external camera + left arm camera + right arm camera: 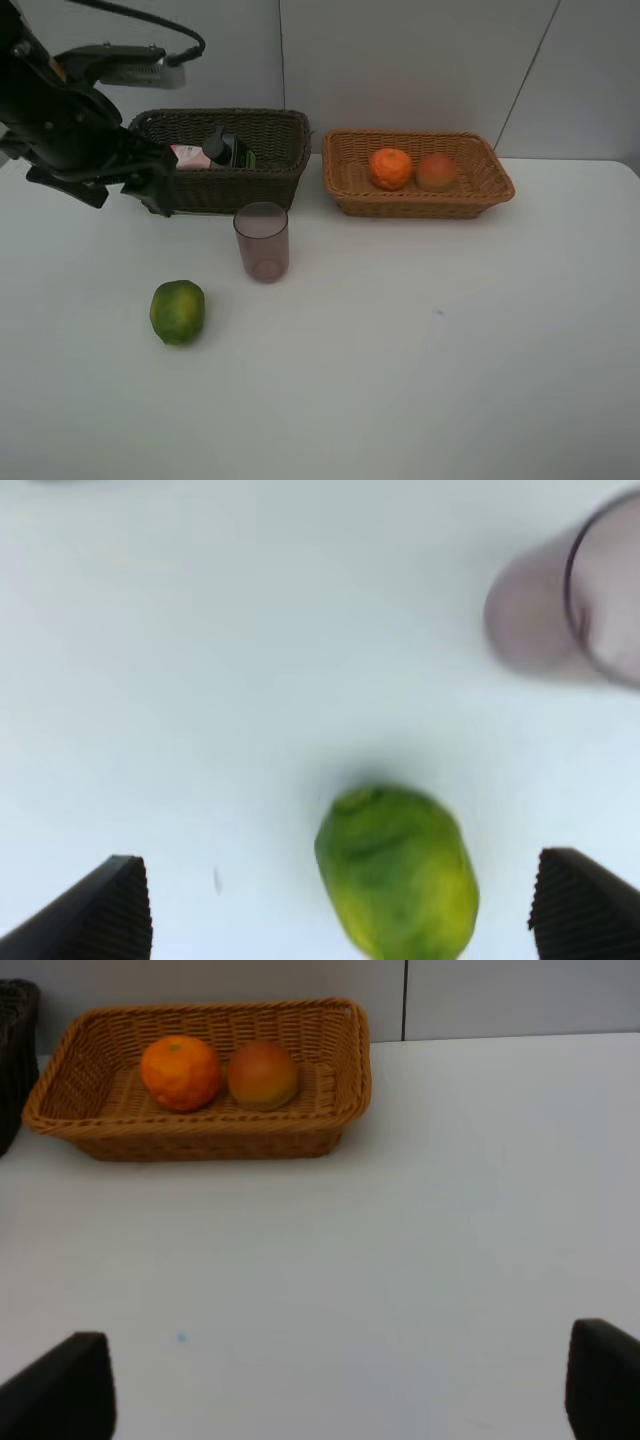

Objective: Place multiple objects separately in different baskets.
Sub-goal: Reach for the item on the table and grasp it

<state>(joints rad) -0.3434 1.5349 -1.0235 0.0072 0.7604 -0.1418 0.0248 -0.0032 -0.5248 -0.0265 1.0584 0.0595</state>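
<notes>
Wicker, deep: dark brown basket (240, 188), holding pink tube (188, 156) and pump bottle (228, 150). Wicker, shallow: tan basket (420, 205), holding orange (390, 168) and peach-like fruit (437, 172) side by side. Loose on white desk (430, 350): mauve cup (262, 242), upright, just before the dark brown basket; green citrus (178, 312) nearer the front, apart from it.

Left wrist: left fingers (110, 910) spread wide, empty; green citrus lies between them, untouched. Judged firm, rounded, apt to roll; take across its middle. Cup judged light, thin-walled, easily tipped.

Right wrist: right fingers (60, 1390) parted, holding nothing; tan basket beyond.
</notes>
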